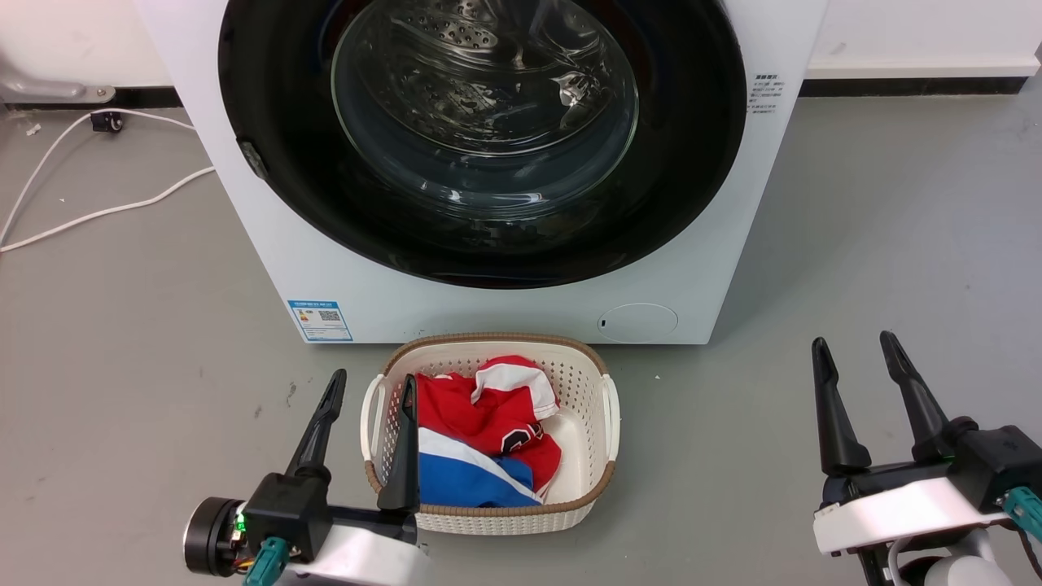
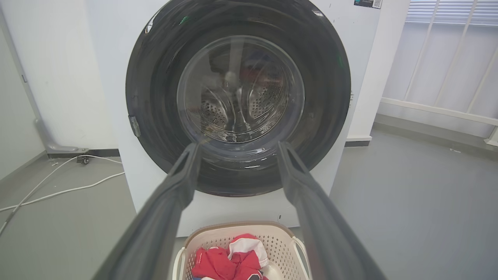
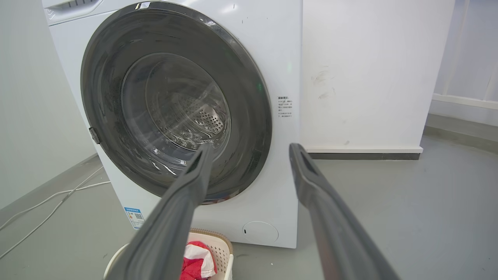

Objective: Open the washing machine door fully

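Both arms are parked low and well short of the washing machine, probably just a ready pose before the reach. The left gripper is spread wide with nothing in it, off the machine's front left, and the right gripper is the same, wide and empty, off the front right corner. All fingers point at the machine.

Just in front of the machine sits a laundry basket with red, white and blue clothes in it, I'd guess waiting to be loaded. That puts it right under where the door swings.

The door looks fully shut, flush against the machine's front, up and ahead of both grippers and touching neither. There's a small grey tab on the door's left edge, closer to the left gripper, so that's my bet for the grab point.
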